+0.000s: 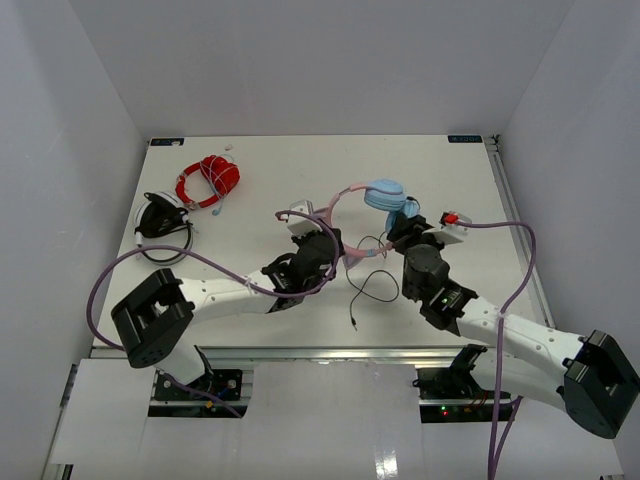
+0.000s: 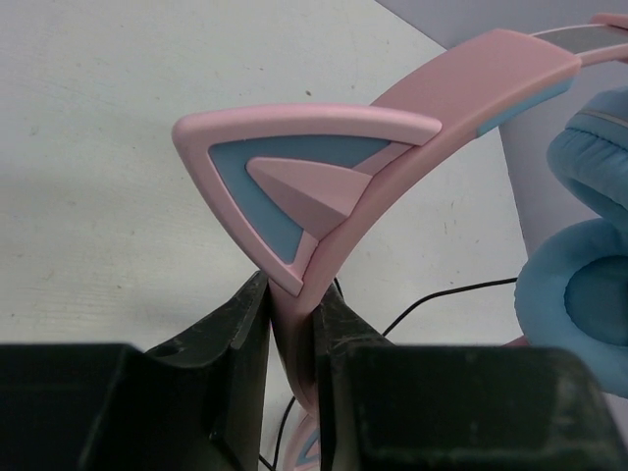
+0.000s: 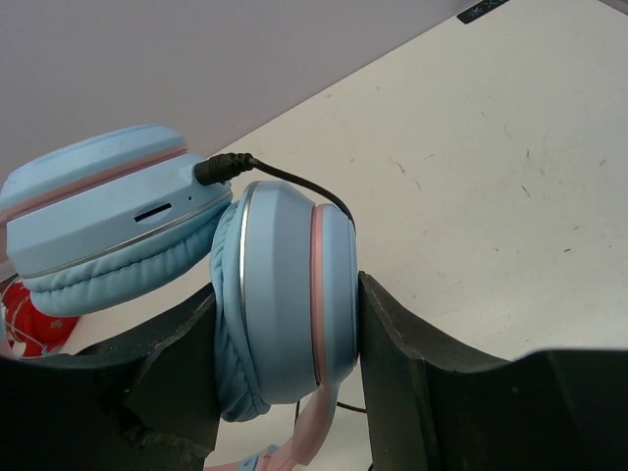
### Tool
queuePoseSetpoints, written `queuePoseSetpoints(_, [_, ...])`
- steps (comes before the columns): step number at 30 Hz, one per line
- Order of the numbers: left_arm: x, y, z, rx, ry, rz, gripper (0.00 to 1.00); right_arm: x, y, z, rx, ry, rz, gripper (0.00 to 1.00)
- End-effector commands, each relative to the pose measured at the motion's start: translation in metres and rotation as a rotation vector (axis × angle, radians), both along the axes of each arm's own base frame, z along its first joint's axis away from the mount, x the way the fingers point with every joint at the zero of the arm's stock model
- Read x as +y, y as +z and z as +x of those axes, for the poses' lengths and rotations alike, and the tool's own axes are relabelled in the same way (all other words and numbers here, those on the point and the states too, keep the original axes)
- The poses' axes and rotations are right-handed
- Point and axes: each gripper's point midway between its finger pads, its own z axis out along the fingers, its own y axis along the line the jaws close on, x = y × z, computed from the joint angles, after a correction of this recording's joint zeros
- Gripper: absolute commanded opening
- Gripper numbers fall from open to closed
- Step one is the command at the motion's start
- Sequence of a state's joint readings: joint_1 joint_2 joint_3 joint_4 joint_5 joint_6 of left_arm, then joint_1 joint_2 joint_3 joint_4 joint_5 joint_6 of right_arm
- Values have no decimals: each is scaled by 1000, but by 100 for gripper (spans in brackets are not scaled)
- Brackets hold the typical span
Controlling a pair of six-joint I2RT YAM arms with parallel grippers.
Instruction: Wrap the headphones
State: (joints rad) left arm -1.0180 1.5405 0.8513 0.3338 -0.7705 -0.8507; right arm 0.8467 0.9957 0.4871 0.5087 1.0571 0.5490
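The headphones (image 1: 383, 195) are held up over the middle of the table: light-blue earcups, pink headband (image 1: 335, 205) with cat ears. My left gripper (image 1: 325, 240) is shut on the headband (image 2: 334, 196) just below a cat ear. My right gripper (image 1: 405, 222) is opening around one earcup (image 3: 285, 294), a finger on each flat side; the other earcup (image 3: 98, 211) lies against it. The thin dark cable (image 1: 365, 285) plugs into that other earcup (image 3: 221, 167) and trails loose onto the table between the arms.
A pair of red headphones lies at the far left. Black-and-white headphones (image 1: 160, 215) lie near the table's left edge. White walls enclose the table (image 1: 300, 160) on three sides.
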Motion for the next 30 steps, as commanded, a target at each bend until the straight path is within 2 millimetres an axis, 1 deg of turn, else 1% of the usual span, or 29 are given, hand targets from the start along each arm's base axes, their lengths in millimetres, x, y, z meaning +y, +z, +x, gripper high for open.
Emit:
queuePoseSetpoints(1, [20, 63, 1, -81, 63, -74, 0, 25, 36, -1, -52, 123, 33, 60])
queuePoseSetpoints(2, [25, 70, 1, -86, 67, -56, 0, 29, 37, -3, -41, 162, -5, 69])
queuePoseSetpoints(4, [37, 85, 2, -88, 68, -26, 0, 34, 36, -7, -16, 227, -88, 77])
queuePoseSetpoints(7, [58, 106, 1, -88, 58, 11, 0, 40, 37, -18, 4, 326, -163, 88])
queuePoseSetpoints(8, [63, 110, 0, -86, 43, 29, 0, 40, 30, -22, 21, 353, -197, 92])
queuePoseSetpoints(9, [70, 116, 2, -87, 57, 29, 0, 43, 35, -25, 5, 385, -204, 97])
queuePoseSetpoints(10, [85, 113, 3, -62, 63, 69, 0, 44, 33, -31, 12, 422, -230, 96])
queuePoseSetpoints(11, [97, 116, 3, -51, 65, 86, 0, 47, 32, -36, 13, 468, -250, 95])
queuePoseSetpoints(13, [117, 125, 4, -46, 63, 99, 0, 56, 30, -47, 11, 560, -276, 94])
queuePoseSetpoints(16, [142, 129, 8, -22, 81, 176, 0, 63, 31, -61, -11, 662, -297, 94])
queuePoseSetpoints(17, [152, 128, 7, -7, 96, 213, 0, 64, 30, -66, -23, 692, -304, 94])
queuePoseSetpoints(18, [159, 131, 4, -3, 110, 231, 0, 67, 29, -71, -35, 730, -307, 94])
queuePoseSetpoints(20, [161, 138, -2, -4, 94, 229, 0, 73, 29, -81, -76, 793, -297, 95])
queuePoseSetpoints(23, [162, 143, -11, -2, 56, 239, 0, 73, 31, -87, -147, 808, -266, 94])
queuePoseSetpoints(26, [165, 136, -14, 24, 41, 286, 0, 65, 36, -79, -145, 737, -259, 93])
queuePoseSetpoints(27, [165, 131, -16, 37, 33, 297, 0, 64, 35, -77, -141, 730, -272, 92])
queuePoseSetpoints(28, [163, 131, -17, 39, 21, 296, 0, 65, 36, -76, -142, 729, -283, 92])
queuePoseSetpoints(30, [161, 123, -21, 62, -9, 312, 0, 71, 38, -77, -158, 766, -332, 92])
